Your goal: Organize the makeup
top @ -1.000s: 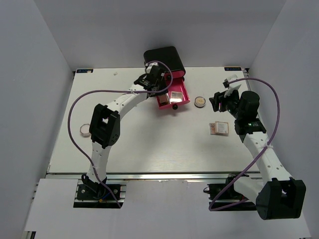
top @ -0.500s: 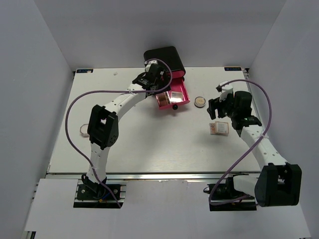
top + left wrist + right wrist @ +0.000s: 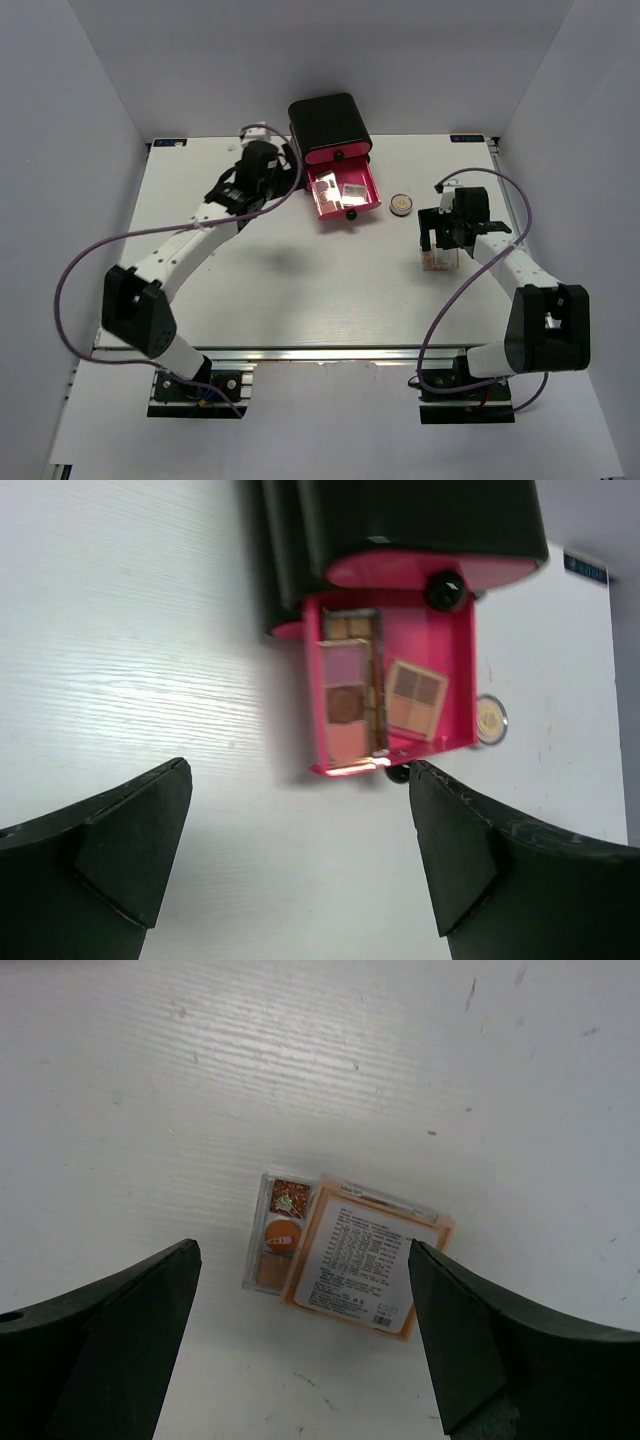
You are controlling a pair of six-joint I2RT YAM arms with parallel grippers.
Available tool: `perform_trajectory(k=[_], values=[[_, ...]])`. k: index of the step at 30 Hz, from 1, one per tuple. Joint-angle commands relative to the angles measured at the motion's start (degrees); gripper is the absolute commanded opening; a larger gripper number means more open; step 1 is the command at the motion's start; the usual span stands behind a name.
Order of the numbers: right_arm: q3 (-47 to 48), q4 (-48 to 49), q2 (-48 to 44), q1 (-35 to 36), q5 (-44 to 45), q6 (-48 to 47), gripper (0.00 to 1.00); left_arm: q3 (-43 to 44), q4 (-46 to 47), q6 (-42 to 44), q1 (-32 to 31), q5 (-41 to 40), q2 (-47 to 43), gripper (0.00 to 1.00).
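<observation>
Spread wide and holding nothing, the left gripper (image 3: 300, 780) hangs over the table (image 3: 300, 280) just beside the black box (image 3: 400, 520). From its wrist camera I look down into the box's pulled-out pink drawer (image 3: 450, 670). Inside lies a brown rectangular palette (image 3: 347, 700) along one side, with a square tan palette (image 3: 415, 698) of four pans next to it. I cannot tell whether the two touch. On the table, just beside the drawer's outer corner, sits the round gold compact (image 3: 489, 720). I can make out no lettering on any of these.

On my other side, the right gripper (image 3: 300, 1250) is likewise parted and empty, poised above two pieces lying together near the right edge of the table. One is an orange-edged palette (image 3: 360, 1265), with a white printed label showing. I see rows of fine print and what looks like a barcode in one corner, all too small to read. Touching it is a small clear case (image 3: 275, 1235) with a glittery brown pan and an orange one. A blue sticker (image 3: 585, 568) at the table's far corner is also illegible.
</observation>
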Motion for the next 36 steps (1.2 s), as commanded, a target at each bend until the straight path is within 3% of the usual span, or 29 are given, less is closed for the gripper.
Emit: perform_trajectory(k=[1,7,15,26,30,36], values=[[3.3,-3.2,4.0,-0.3,5.2,3.3,0.89,-7.0,3.5,-1.3,4.3,-0.7,-7.8,0.98],[2.9,-3.7,6.7,-0.4,9.3,5.4,0.89,-14.7,2.3,-2.2,6.8,-0.7,-16.0,0.98],[1.6,-3.8,8.1,-0.9,11.0,6.1,0.89,-22.0,2.5,-4.9,7.0,-0.1,-20.2,0.98],[0.3,-2.3,10.0,-2.1,11.2,6.4,0.88,-23.4,3.0,-5.6,7.0,0.1,-21.1,0.98],[0.2,-2.2,11.3,-2.1,8.1,6.6,0.74,-23.3,3.0,-5.6,7.0,0.4,-21.1,0.98],[2.2,-1.1,8.5,-2.0,5.7,4.2,0.4,-23.6,3.5,-5.2,7.1,1.3,-21.7,0.98]])
